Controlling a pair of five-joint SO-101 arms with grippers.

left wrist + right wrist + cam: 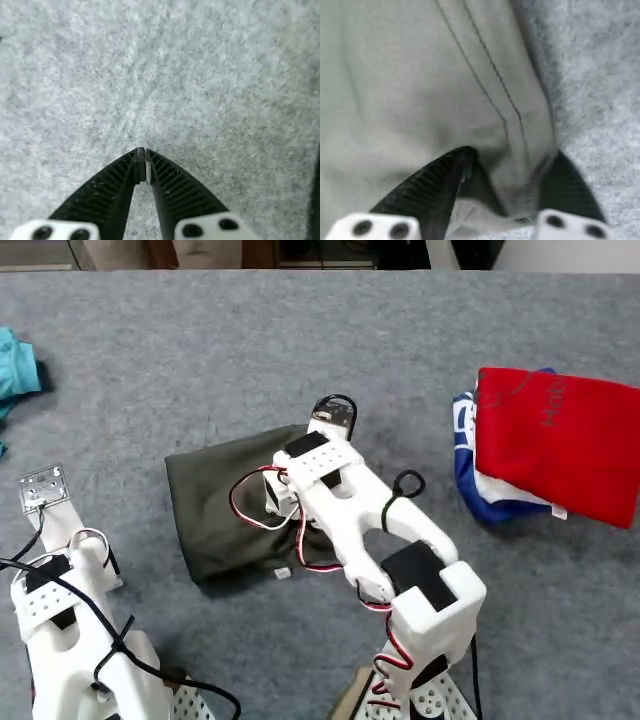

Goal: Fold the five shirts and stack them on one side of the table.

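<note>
**Right gripper closing on the olive shirt, left one closed on nothing**

The dark olive folded shirt (225, 505) lies flat on the grey felt-covered table (300, 330), about mid-table, and I place everything else from it.

My right gripper (515, 155) sits at the edge of the olive shirt that faces the red-topped stack. Its two black ribbed fingers (432, 187) are still apart, closing in on the cloth. A thick fold of the shirt's hem, with a double line of stitching running along it, lies between them. One finger presses on top of the fabric. The other is at the outer edge of the fold, just beside the bare grey felt. From above, my right arm (360, 505) reaches across the near corner of the olive shirt and covers part of it.

My left gripper (141, 152) is well apart from the olive shirt, on my left side. Its fingertips meet, with nothing between them and bare grey felt below.

Well apart from the olive shirt, on my right side, a red folded shirt (555, 440) lies on top of blue-and-white cloth (468, 475). Whether that cloth is one garment or more, I cannot tell.

Well apart on the opposite side, at the table's edge, a bunched teal shirt (15, 370) is partly cut off.
</note>
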